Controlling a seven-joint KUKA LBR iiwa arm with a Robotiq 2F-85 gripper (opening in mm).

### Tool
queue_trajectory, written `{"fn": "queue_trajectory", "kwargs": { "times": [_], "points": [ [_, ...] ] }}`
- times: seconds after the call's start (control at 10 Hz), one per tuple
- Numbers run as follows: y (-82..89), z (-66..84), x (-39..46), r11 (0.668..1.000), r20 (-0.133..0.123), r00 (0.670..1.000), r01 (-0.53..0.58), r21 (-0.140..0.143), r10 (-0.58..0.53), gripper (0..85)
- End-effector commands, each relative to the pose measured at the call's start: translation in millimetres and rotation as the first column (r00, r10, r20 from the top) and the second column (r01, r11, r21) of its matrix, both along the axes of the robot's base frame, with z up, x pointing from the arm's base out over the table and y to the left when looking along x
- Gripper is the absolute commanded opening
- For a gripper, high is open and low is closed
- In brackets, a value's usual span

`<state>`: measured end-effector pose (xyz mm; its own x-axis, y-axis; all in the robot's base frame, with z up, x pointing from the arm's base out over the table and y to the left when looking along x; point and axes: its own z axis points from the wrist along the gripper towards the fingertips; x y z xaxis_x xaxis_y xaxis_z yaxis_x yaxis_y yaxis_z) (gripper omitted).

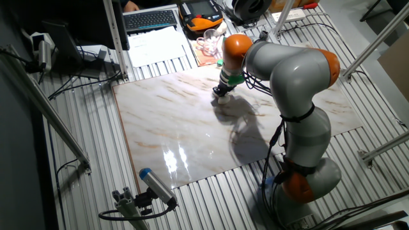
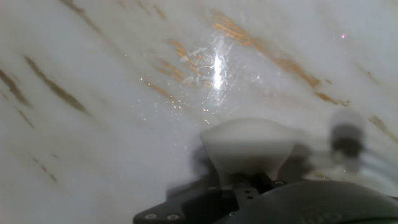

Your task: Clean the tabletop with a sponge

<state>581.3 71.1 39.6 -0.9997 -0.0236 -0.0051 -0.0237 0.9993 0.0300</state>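
The tabletop is a glossy white-beige marble slab with brown veins, lying on a ribbed metal bench. My gripper points down over the slab's far middle part, shut on a small cream-white sponge that rests on the marble. In the hand view the sponge fills the lower middle, held just ahead of the dark gripper body, with the tabletop close beneath it and a bright glare spot ahead. The fingers themselves are mostly hidden behind the sponge.
Behind the slab lie a keyboard, papers, an orange device and small clutter. A blue-tipped cylinder sits off the front left corner. Metal frame bars cross the left side. The arm's base stands at the slab's near right edge.
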Motion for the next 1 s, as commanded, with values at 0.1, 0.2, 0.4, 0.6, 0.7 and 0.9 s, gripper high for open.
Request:
{"fn": "queue_trajectory", "kwargs": {
  "times": [0.1,0.2,0.4,0.6,0.7,0.9],
  "points": [
    [0.0,0.1,0.0,0.998,-0.027,0.998,0.063,-0.006,-0.063,0.0],
    [0.0,0.1,0.0,0.994,-0.031,0.994,0.107,-0.006,-0.107,0.0],
    [0.0,0.1,0.0,0.987,-0.024,0.986,0.163,-0.012,-0.163,0.0],
    [0.0,0.1,0.0,0.983,-0.013,0.983,0.181,-0.038,-0.182,0.0],
    [0.0,0.1,0.0,0.987,-0.01,0.988,0.154,-0.041,-0.154,0.0],
    [0.0,0.1,0.0,0.998,0.009,0.998,0.067,0.001,-0.067,0.0]
  ]
}}
